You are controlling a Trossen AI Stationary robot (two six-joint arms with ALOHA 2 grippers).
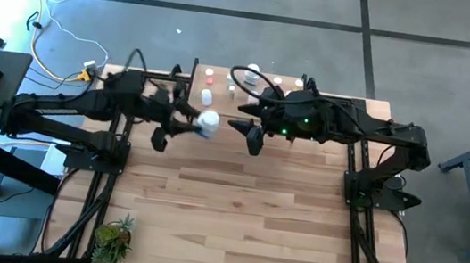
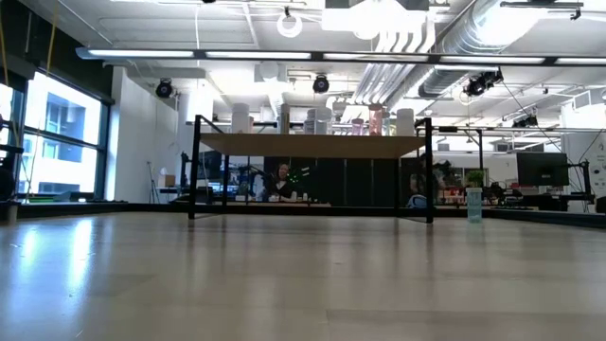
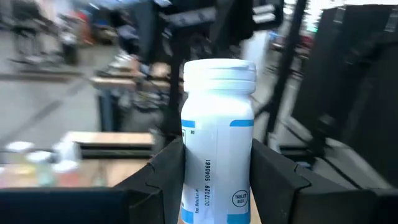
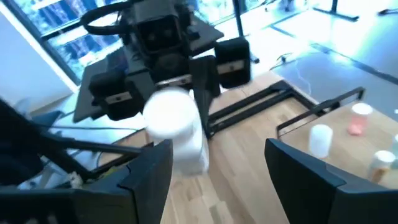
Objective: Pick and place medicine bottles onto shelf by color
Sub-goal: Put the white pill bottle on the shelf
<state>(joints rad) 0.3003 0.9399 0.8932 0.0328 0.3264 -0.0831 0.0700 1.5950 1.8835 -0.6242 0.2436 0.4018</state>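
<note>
Several small bottles (image 1: 223, 80) already stand on the shelf (image 1: 263, 86). The left end effector (image 1: 202, 125) is clamped on a large white bottle (image 3: 217, 140), just short of the shelf; the right end effector (image 1: 248, 131), fingers apart, faces it empty.

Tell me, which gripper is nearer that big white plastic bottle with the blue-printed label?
Left. The left gripper is shut on the big white plastic bottle, holding it above the table. The right gripper hangs open just beside it, not touching.
</note>
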